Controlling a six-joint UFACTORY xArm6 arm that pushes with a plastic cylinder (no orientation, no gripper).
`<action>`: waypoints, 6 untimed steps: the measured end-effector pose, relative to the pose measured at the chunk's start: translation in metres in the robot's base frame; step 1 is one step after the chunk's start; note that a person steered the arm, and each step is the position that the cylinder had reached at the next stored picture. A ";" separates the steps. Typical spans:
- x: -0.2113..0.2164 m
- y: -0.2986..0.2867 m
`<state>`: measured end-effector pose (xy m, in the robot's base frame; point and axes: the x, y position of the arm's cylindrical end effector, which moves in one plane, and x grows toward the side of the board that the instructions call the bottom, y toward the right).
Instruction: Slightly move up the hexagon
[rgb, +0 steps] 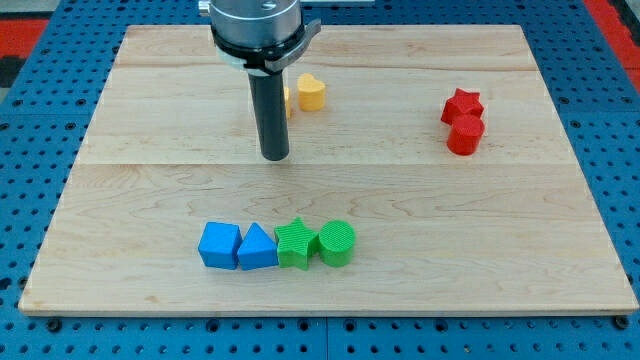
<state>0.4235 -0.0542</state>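
Observation:
My tip (275, 157) rests on the wooden board (150, 200), left of centre. A yellow heart (312, 92) lies up and to the right of the tip. A second yellow block (289, 101) is mostly hidden behind the rod, so I cannot make out its shape. A red star (462, 103) sits at the view's right, touching a rounded red block (465, 136) just below it. Near the bottom a row runs left to right: blue cube (218, 245), blue triangle (257, 248), green star (294, 244), green cylinder (337, 243). The tip touches no block.
The board's edges are bordered by a blue pegboard surface (600, 120). The arm's grey metal mount (255, 25) hangs over the board's top edge.

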 end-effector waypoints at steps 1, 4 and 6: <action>-0.014 0.000; -0.033 -0.018; -0.061 -0.030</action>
